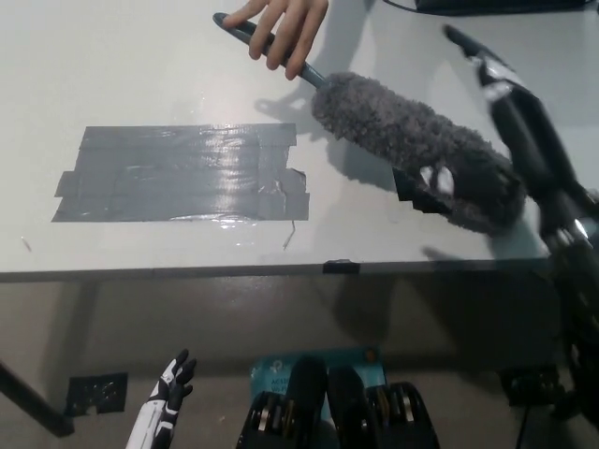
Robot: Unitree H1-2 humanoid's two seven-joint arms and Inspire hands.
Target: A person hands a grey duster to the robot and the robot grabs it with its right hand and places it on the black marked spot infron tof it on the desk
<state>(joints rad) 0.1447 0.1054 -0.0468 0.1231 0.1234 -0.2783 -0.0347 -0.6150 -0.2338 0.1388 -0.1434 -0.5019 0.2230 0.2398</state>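
A person's hand (285,28) at the top of the head view holds the grey duster (421,150) by its dark handle (245,34). The fluffy head slants down to the right, just above the desk. My black right hand (524,140) is raised at the head's right end. It is open, with one finger pointing up and another lying across the fluff. A wide patch of silver-grey tape lies on the white desk (112,75) to the left of the duster. My white left hand (164,407) rests low at the lower left, below the desk edge, fingers apart.
A small dark tape piece (408,195) peeks out under the duster's head. A small black tab (341,267) sits on the desk's front edge. Dark cables and a black object (496,6) lie at the back right.
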